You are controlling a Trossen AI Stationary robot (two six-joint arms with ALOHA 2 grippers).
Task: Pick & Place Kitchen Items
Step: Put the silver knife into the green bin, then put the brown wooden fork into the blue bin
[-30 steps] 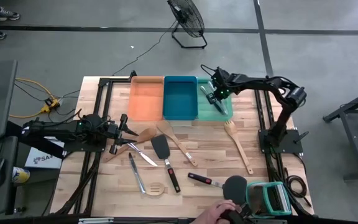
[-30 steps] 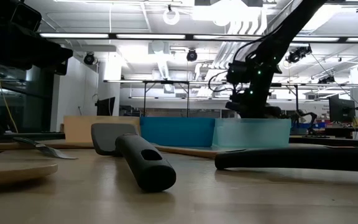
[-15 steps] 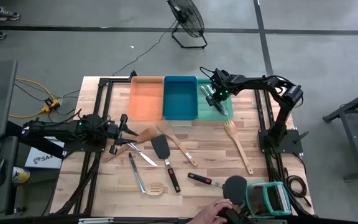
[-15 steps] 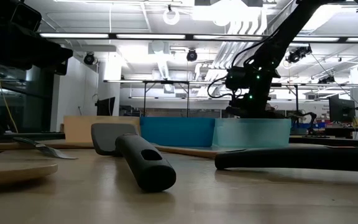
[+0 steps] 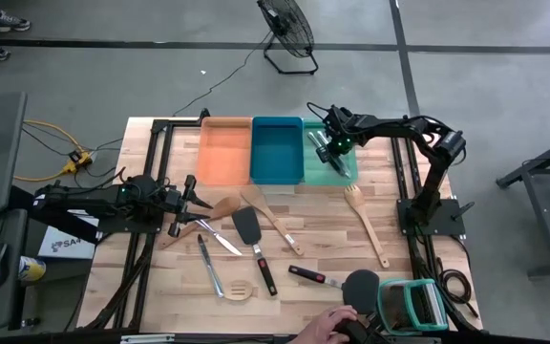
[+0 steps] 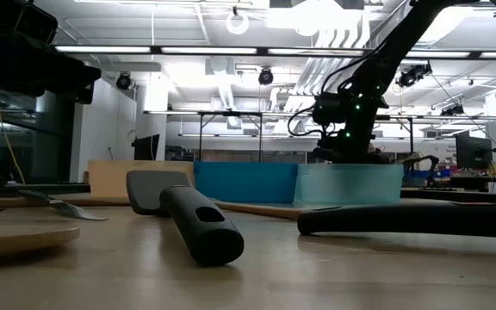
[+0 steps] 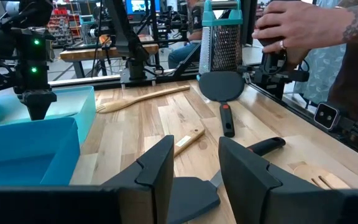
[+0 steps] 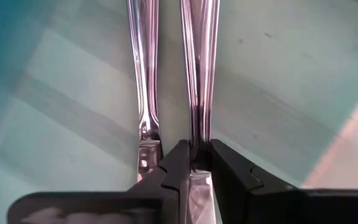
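- Your left gripper hovers well above the table's left side, its fingers parted with nothing between them.
- Just beyond those spread fingers you have a pale wooden spoon and a silver table knife; a second piece of silver cutlery lies a little further toward the table's front edge.
- Further out to that gripper's right sits the black spatula, with a long wooden spoon just beyond it.
- Between your two grippers stand the orange tray and the blue tray, side by side and touching.
- Your right gripper points down inside the teal tray, opening around a slim silver utensil whose handle runs straight out from the fingertips.
- A second silver piece lies flat on the tray floor right beside that one, nearly parallel.
- In front of that gripper, outside the tray, a slotted wooden spatula rests on the table.
- Nearer the front edge, a red-and-black-handled spatula lies near a person's hand and a green-framed box grater.
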